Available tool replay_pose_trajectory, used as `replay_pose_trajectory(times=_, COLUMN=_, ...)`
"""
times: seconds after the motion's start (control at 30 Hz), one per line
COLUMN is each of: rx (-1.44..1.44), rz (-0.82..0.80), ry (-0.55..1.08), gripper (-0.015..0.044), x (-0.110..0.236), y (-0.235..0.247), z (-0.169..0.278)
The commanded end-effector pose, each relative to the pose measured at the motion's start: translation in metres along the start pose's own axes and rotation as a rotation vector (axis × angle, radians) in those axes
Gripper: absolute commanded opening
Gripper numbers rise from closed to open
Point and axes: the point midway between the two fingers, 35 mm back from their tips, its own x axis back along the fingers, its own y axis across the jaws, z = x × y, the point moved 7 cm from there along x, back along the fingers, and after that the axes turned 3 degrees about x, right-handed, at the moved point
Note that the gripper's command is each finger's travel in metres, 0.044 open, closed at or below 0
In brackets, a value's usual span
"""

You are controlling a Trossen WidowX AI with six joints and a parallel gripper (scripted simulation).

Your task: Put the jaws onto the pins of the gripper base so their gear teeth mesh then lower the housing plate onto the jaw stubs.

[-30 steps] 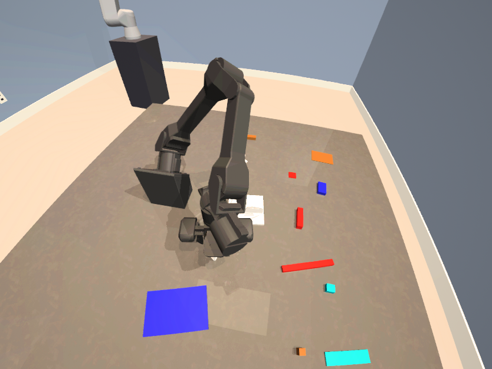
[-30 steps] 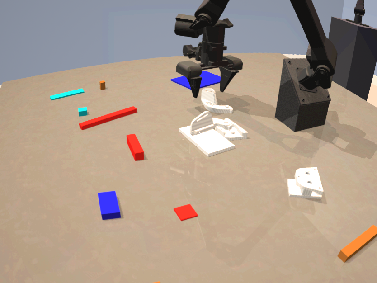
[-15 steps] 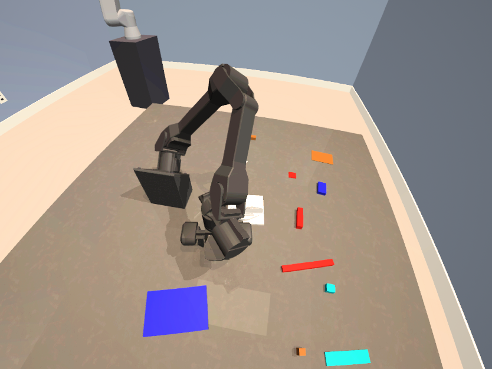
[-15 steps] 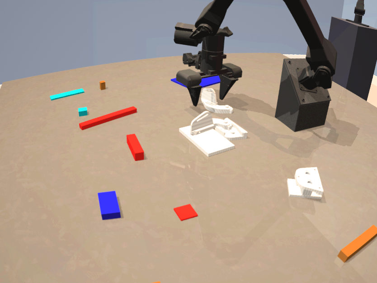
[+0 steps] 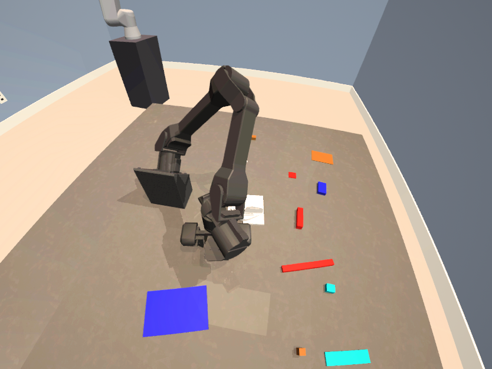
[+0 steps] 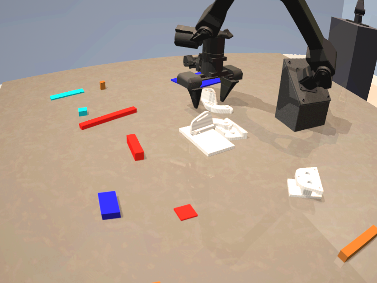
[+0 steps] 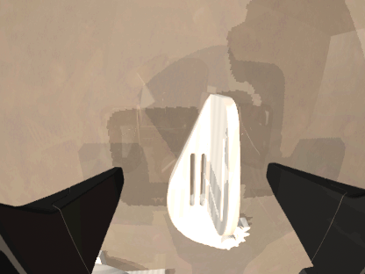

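pincer: released, fingertips either side of white jaw | orange plate: near bench's far right corner, top view

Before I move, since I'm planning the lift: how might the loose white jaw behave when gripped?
The white jaw looks stiff, holding its curved shape. Its tall, slim upright part could tip if nudged; its smooth faces may slip.
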Motion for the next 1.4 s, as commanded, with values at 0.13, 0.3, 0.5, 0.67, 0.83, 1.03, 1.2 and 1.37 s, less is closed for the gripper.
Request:
replay_pose_trajectory(times=0.13, rx=-0.004, rz=-0.003, ry=0.001, gripper=0.0440, x=-0.001, y=0.000, z=0.000)
replay_pose_trajectory(times=0.3, rx=-0.004, rz=-0.003, ry=0.001, gripper=0.0440, x=-0.001, y=0.000, z=0.000)
replay_pose_trajectory(times=0.5, rx=0.000, rz=0.000, ry=0.000, gripper=0.0282, x=0.000, y=0.000, z=0.000)
replay_pose_trajectory(times=0.67, rx=0.000, rz=0.000, ry=0.000, gripper=0.0151, x=0.000, y=0.000, z=0.000)
replay_pose_trajectory(times=0.83, rx=0.000, rz=0.000, ry=0.000, gripper=0.0134, x=0.000, y=0.000, z=0.000)
replay_pose_trajectory(times=1.03, rx=0.000, rz=0.000, ry=0.000, gripper=0.0134, x=0.000, y=0.000, z=0.000)
replay_pose_trajectory(times=1.2, rx=0.000, rz=0.000, ry=0.000, gripper=0.0134, x=0.000, y=0.000, z=0.000)
replay_pose_trajectory(times=1.37, rx=-0.001, rz=0.000, ry=-0.002, gripper=0.0134, x=0.010, y=0.001, z=-0.001)
